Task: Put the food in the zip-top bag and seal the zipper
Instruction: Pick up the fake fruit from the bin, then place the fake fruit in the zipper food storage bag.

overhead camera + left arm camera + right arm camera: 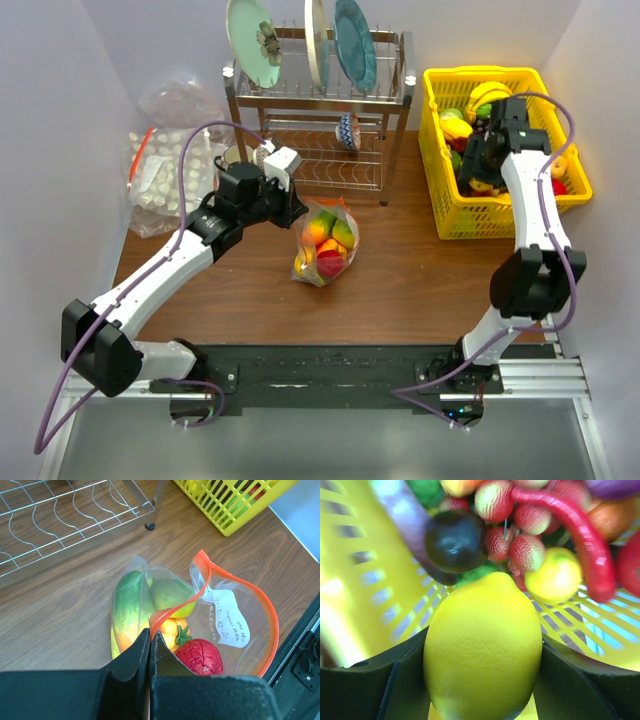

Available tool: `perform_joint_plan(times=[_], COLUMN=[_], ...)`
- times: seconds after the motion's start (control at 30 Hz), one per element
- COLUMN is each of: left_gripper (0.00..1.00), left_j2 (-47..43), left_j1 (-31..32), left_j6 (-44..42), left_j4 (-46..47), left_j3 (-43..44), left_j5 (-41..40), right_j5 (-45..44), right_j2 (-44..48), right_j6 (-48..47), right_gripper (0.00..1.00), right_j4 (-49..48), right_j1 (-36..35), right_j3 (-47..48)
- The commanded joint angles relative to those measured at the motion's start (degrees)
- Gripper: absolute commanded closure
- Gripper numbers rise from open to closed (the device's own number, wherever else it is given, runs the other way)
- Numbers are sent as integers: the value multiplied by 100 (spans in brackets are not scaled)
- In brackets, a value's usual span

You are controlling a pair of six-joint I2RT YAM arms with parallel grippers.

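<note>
The zip-top bag lies on the table's middle, its mouth open. It holds food: a green-yellow piece, an orange piece and a red piece. My left gripper is shut on the red-orange zipper at the mouth's edge, as the left wrist view shows. My right gripper is inside the yellow basket, shut on a yellow lemon and holding it above several other toy fruits.
A metal dish rack with plates stands at the back, just beyond the bag. A larger clear bag of pale lumps lies at the back left. The basket stands at the back right, and a corner of it shows in the left wrist view.
</note>
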State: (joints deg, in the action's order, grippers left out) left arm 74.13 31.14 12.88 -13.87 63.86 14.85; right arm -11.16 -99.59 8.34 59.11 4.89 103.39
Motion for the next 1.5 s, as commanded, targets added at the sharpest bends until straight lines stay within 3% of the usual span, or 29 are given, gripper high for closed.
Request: perform_joint_plan(times=[0.0,0.3,0.33,0.5,0.63,0.87,1.07,1.4,1.47], left_gripper=[100,100,100,100,100,100,100,100,100], left_j2=[-65,-39,-30,-30,-4,233,260,295,304], left_j1=[-29,-46,-37,-55,-55,-46,6,42,42], left_j6=[-14,-40,-49,-67,-58,38,144,522,618], left_j4=[200,192,192,174,174,-37,-116,-72,-20], left_j3=[4,13,13,39,101,452,610,602,602], left_j5=[-97,-140,-140,-176,-176,0,62,527,702], right_j5=[333,2283,2415,3496,3699,3577,2990,1417,1126], right_j2=[676,1521,1643,2153,2611,2761,2524,1680,1601], right_j6=[159,353,353,668,871,1152,1232,1038,1152], right_gripper=[49,52,52,54,55,57,56,55,51], right_j4=[-153,-821,-892,-1803,-2552,-3511,-3802,-3160,-3117], right_j1=[-31,-444,-862,-1612,-2542,-3792,-4303,-4812,-4830], right_j3=[190,-144,-188,-1048,-2014,-3140,-3019,-2552,-2544])
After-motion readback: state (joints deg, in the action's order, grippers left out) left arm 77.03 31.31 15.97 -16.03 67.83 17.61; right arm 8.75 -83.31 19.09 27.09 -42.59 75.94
